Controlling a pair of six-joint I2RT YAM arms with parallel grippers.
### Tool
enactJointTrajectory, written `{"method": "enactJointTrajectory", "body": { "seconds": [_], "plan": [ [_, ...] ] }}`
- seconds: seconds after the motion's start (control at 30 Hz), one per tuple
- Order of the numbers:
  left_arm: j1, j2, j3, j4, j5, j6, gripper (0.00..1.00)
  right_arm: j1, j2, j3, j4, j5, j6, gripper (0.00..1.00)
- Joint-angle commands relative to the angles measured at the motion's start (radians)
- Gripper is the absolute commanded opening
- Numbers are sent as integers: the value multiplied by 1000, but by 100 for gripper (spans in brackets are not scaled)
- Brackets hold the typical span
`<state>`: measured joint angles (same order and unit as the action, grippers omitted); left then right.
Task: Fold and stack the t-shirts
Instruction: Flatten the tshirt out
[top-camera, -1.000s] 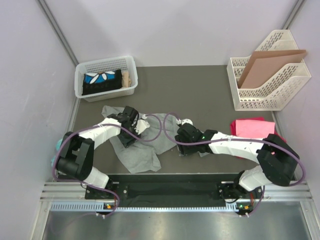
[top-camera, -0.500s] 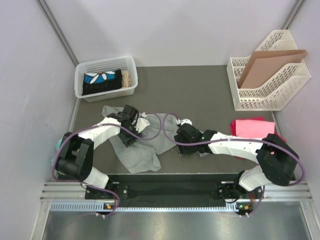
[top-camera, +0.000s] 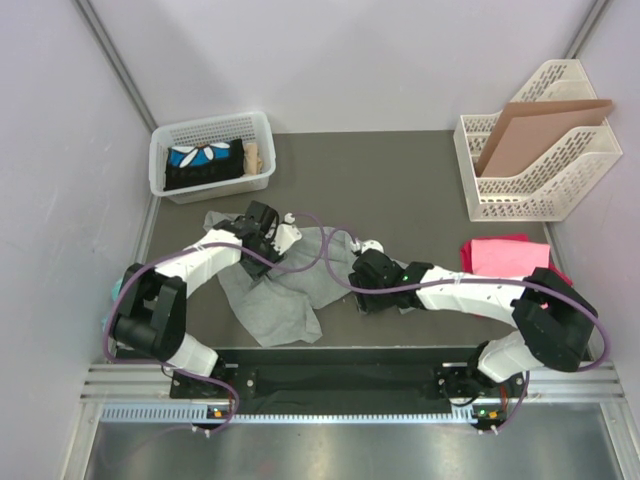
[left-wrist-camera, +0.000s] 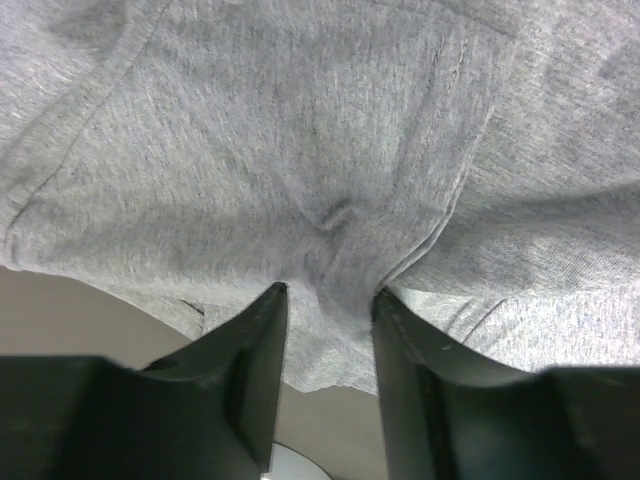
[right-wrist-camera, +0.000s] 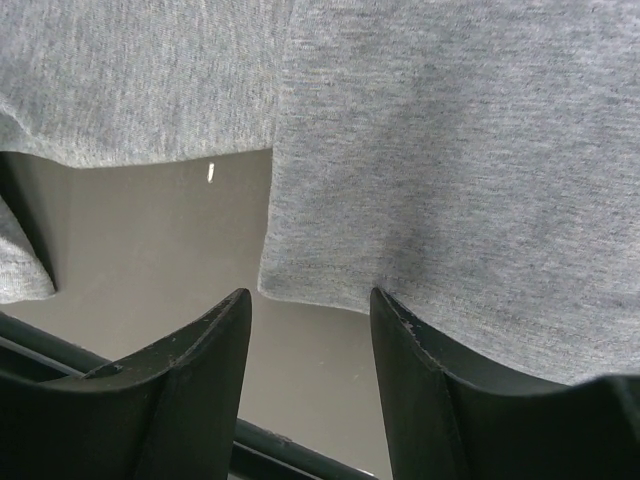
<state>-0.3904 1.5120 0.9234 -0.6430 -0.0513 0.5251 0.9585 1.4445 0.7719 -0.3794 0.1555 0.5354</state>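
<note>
The grey t-shirt (top-camera: 285, 300) lies crumpled on the counter (top-camera: 400, 180) between the two arms, not yet spread or folded; the pink t-shirts (top-camera: 497, 255) sit in a flat pile near the right edge, well apart from it.

The left gripper (left-wrist-camera: 328, 295) is closing its jaws on a small puckered fold of the grey cloth, which fills the gap between them; how many layers are in that pinch I cannot tell. The right gripper (right-wrist-camera: 310, 295) has its jaws apart, their tips at a straight edge of the shirt, with bare counter showing between them and nothing held.

The risks, as I judge them: the left pinch looks shallow, so a lift could let the cloth slip out or raise a single layer and twist the shirt; the right jaws could close on nothing if they do not advance over the edge; the purple cable (top-camera: 322, 240) crossing the shirt could drag the cloth.
</note>
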Motion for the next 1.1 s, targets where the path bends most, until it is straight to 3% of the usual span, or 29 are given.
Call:
{"method": "enactJointTrajectory", "body": {
  "seconds": [0.0,0.3,0.4,0.53,0.7,0.97,1.03,1.07],
  "plan": [
    [4,-1,28,23,-15,0,41,17,-33,-14,33,1,11,50],
    [13,-39,17,8,-44,32,26,17,5,30,19,41,-29,50],
    [15,-58,18,-1,-53,45,25,17,16,61,10,55,-43,63],
    [15,-70,23,-10,-59,53,24,17,37,84,11,64,-52,64],
    [16,-87,41,-15,-68,56,23,17,86,93,31,59,-52,48],
    [15,-114,42,-20,-93,69,22,16,113,64,42,42,-37,42],
    [16,-118,42,-20,-102,75,22,14,108,72,16,76,-37,21],
    [16,-119,45,-18,-105,78,22,13,97,78,-1,93,-37,0]
  ]
}}
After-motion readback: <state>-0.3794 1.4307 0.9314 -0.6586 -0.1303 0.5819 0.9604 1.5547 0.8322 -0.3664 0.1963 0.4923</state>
